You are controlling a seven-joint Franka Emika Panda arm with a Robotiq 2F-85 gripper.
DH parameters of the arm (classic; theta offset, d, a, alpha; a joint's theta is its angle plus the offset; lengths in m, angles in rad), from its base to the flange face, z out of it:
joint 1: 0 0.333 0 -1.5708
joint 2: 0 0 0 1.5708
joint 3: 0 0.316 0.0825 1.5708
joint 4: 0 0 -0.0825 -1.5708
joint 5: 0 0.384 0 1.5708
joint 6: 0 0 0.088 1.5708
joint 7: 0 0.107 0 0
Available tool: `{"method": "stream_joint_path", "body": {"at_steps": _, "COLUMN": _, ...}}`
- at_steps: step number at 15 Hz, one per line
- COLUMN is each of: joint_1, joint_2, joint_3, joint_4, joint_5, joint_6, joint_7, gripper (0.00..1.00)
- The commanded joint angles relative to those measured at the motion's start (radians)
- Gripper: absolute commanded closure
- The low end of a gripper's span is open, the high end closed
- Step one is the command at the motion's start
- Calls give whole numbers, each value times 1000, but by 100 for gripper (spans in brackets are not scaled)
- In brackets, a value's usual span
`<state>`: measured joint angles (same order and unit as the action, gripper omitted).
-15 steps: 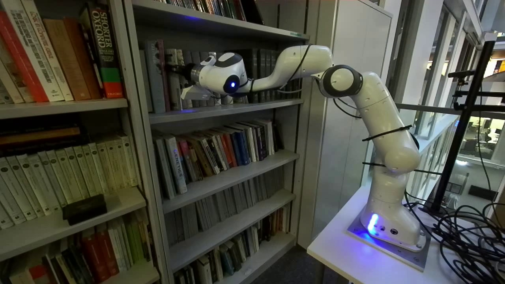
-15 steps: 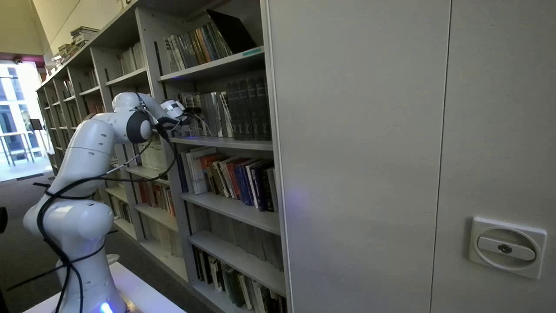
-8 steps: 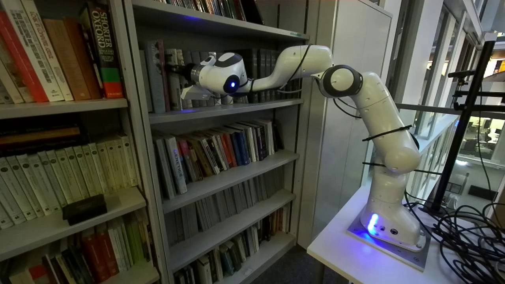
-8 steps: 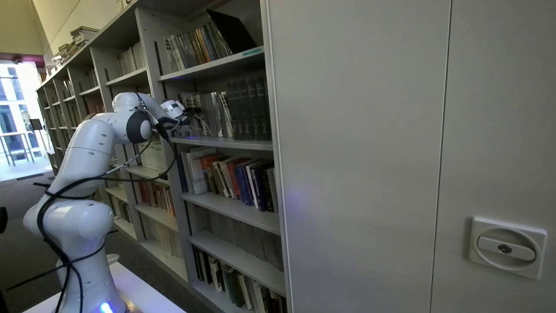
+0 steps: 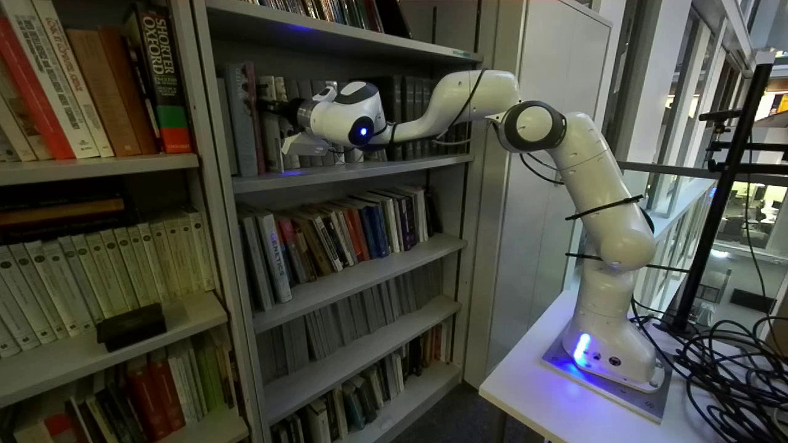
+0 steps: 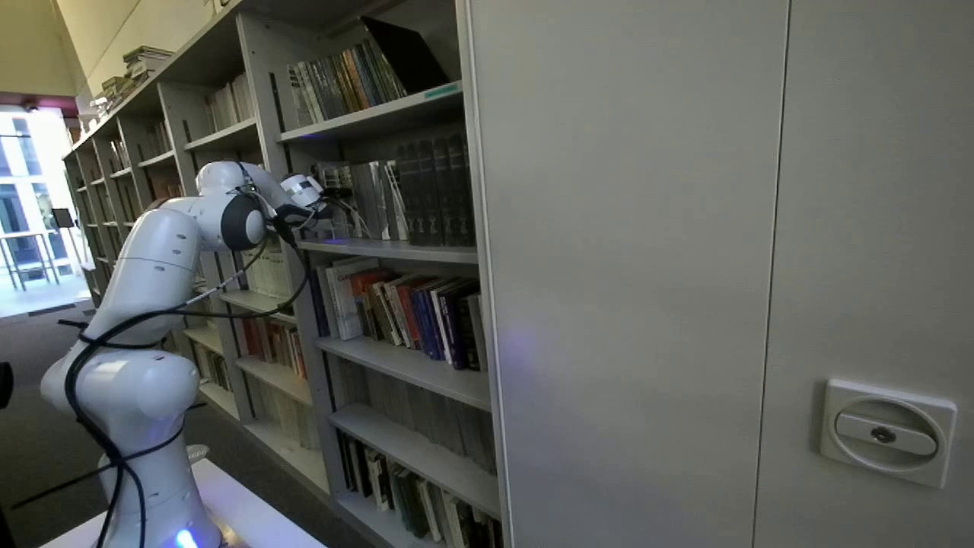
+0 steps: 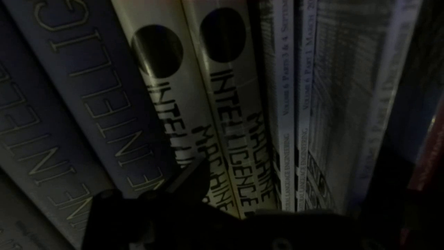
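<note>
My gripper (image 5: 269,106) is at an upright row of books on an upper shelf. It also shows in an exterior view (image 6: 336,198). In the wrist view my gripper (image 7: 295,163) is very dark. One finger lies over white-and-yellow "Machine Intelligence" books (image 7: 229,83). The far finger is lost in the dark gap near a red book (image 7: 432,152). The fingers look spread, with thin "Natural Language Engineering" journals (image 7: 286,100) between them. Dark blue books (image 7: 107,93) stand to the left. A pink-red book (image 5: 252,123) and a blue-grey book (image 5: 239,117) stand just beyond the fingertips.
A shelf board (image 5: 351,173) runs below the gripper and another board (image 5: 345,31) above it. Black volumes (image 6: 434,190) stand farther along the row. A tall white cabinet (image 6: 631,266) adjoins the bookcase. The robot base stands on a white table (image 5: 523,375) beside coiled cables (image 5: 726,369).
</note>
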<state>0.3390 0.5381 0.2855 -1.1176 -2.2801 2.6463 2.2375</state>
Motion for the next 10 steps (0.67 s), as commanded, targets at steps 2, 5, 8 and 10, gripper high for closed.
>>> {"method": "stream_joint_path", "body": {"at_steps": 2, "joint_1": 8, "joint_2": -40, "joint_3": 7, "joint_4": -34, "joint_5": 16, "joint_6": 16, "joint_7": -27, "gripper": 0}}
{"method": "stream_joint_path", "body": {"at_steps": 5, "joint_1": 10, "joint_2": -56, "joint_3": 7, "joint_4": -57, "joint_5": 15, "joint_6": 6, "joint_7": -21, "gripper": 0}}
{"method": "stream_joint_path", "body": {"at_steps": 8, "joint_1": 14, "joint_2": -75, "joint_3": 7, "joint_4": -86, "joint_5": 13, "joint_6": -3, "joint_7": -14, "gripper": 0}}
{"method": "stream_joint_path", "body": {"at_steps": 10, "joint_1": 15, "joint_2": -92, "joint_3": 8, "joint_4": -109, "joint_5": 12, "joint_6": -9, "joint_7": -9, "gripper": 0}}
